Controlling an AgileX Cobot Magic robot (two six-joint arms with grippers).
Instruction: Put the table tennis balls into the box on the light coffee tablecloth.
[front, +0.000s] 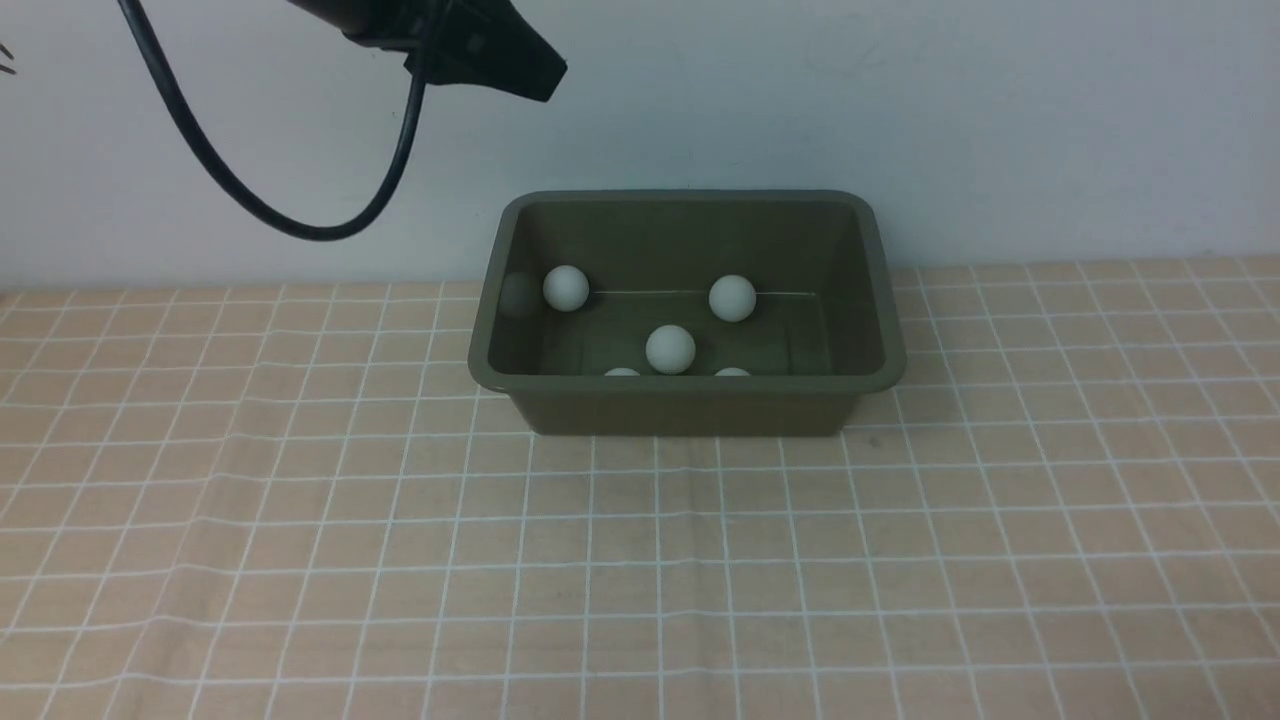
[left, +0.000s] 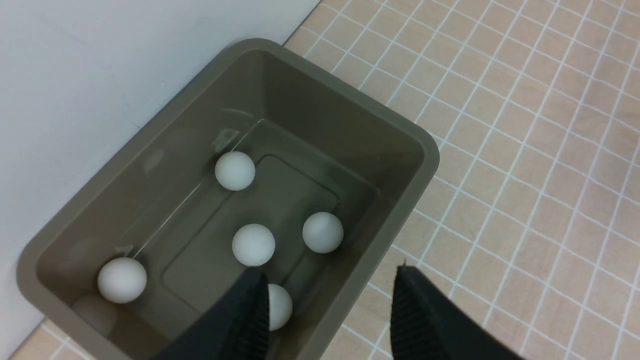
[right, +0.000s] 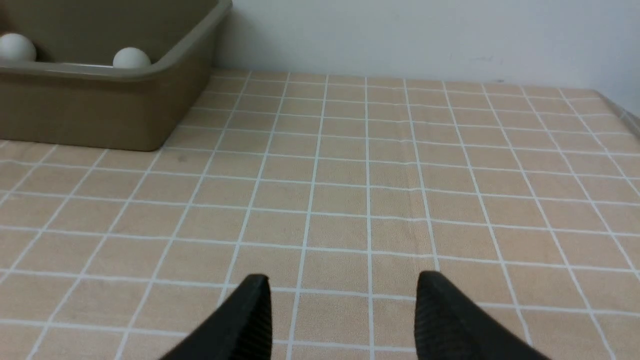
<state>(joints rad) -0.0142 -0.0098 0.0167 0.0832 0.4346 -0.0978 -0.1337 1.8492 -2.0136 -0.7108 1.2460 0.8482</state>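
We are the robot, and we see five small white table tennis balls (left: 253, 244) lying inside the dark green plastic box (front: 690, 405). The box sits in the middle of the front view, on the peach cloth with white squares (front: 640, 560) that covers our worktop, close to the pale wall (front: 1000, 120). We see no ball on the cloth, so we think the job is about done.

Our left gripper (left: 327, 315) hangs high over the near edge of the box, at the bottom of its wrist view. Its jaws stand apart and hold nothing. Our right gripper (right: 342, 310) is low over the bare cloth, jaws apart too, with nothing between them.

To finish well, we think the left arm should go up and back, slow and straight, so it does not bump the rim. Its black cable (front: 290, 215) loops in the upper left of the front view, beside the box. The cloth shows lots of open room on both sides.
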